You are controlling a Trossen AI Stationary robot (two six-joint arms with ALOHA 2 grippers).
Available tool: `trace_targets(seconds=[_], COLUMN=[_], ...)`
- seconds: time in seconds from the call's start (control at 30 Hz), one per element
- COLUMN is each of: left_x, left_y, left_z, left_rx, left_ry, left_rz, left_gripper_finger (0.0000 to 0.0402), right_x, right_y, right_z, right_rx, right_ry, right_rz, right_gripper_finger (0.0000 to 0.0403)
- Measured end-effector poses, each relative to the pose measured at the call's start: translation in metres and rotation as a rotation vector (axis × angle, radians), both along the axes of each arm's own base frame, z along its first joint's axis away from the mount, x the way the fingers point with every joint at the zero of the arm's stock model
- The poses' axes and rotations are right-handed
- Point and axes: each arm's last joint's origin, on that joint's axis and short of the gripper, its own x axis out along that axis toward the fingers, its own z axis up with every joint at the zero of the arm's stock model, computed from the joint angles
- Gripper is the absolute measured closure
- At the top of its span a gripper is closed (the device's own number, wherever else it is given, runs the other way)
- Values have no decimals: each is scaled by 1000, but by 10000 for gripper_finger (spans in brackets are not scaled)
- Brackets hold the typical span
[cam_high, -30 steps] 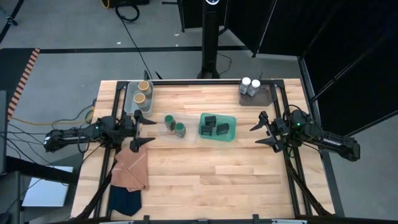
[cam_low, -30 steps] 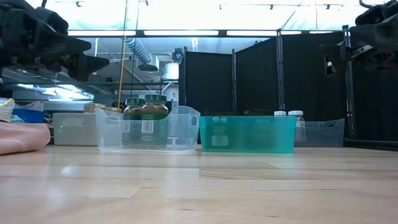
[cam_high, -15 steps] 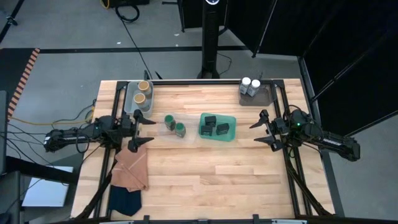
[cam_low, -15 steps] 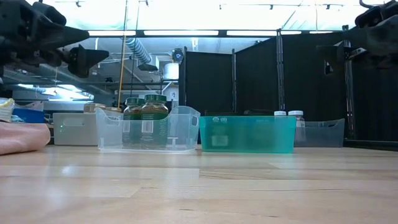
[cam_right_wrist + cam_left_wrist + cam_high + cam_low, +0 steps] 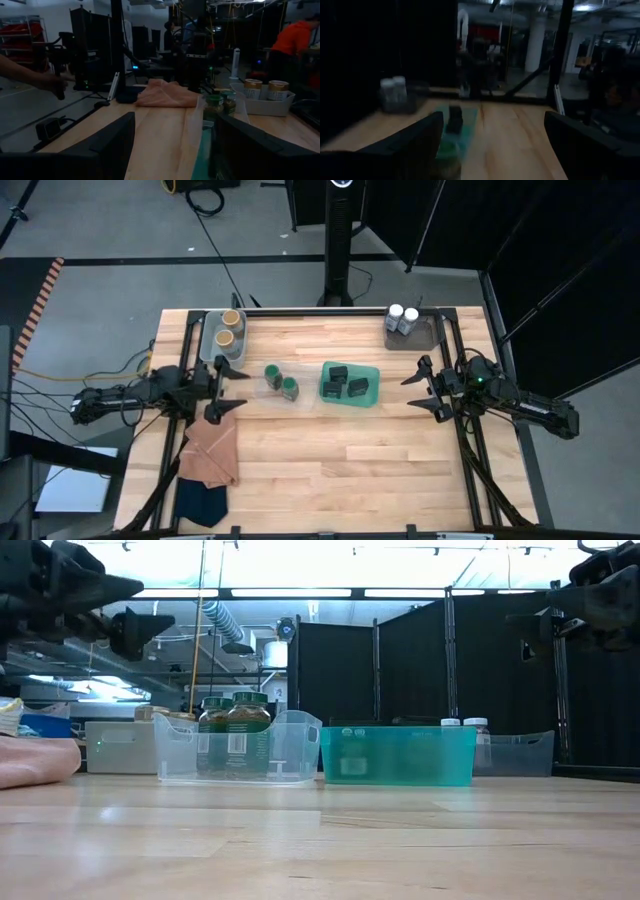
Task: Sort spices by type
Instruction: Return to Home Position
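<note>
Left edge of the surface (image 5: 340,450): left gripper (image 5: 241,390) hangs above it, clear of everything. Its fingers are spread wide with nothing between them, and the left wrist view shows the same gap.

Near-left corner: folded orange cloth (image 5: 210,450), with the navy cloth (image 5: 200,505) right at its near end. Can't tell if they touch or overlap.

Back-left corner: left grey tray (image 5: 210,325) with two tan-lid jars (image 5: 231,318) upright inside, next to each other.

Toward the middle, just right of the left gripper: clear tray (image 5: 295,750) holding two green-lid jars (image 5: 289,387), upright and close together.

Right beside it is the teal tray (image 5: 368,370); the two look wall to wall in the low view. Three dark tins (image 5: 339,372) stand upright inside.

Back-right corner: right grey tray (image 5: 425,335) with two white-lid jars (image 5: 395,312) upright at its left end, side by side. The rest of the tray is bare.

Right edge: right gripper (image 5: 408,398) is raised off the surface, fingers spread and holding nothing. It points across toward the teal tray, well apart from it.

Low view: both grippers sit high, above all tray tops.

Right wrist view, beyond the surface: a person's hand (image 5: 50,82) reaches in near some equipment. A second person in an orange top (image 5: 290,37) stands farther back.
</note>
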Motion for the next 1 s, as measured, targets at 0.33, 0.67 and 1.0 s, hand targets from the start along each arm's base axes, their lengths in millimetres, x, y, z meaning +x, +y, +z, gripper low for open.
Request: trace_targets(seconds=[0.33, 0.67, 1.0], left_x=[-1, -1, -1], left_y=[0, 0, 0], left_z=[3, 4, 5], left_rx=[-49, -41, -80], left_ry=[-32, -40, -48], left_rz=[4, 6, 0], left_gripper_finger=[48, 48, 48], right_x=[0, 0, 0], right_y=[0, 0, 0], right_z=[0, 0, 0], right_rx=[1, 0, 0], right_ry=[0, -1, -1], right_rz=[0, 0, 0], right_gripper_finger=[123, 123, 123])
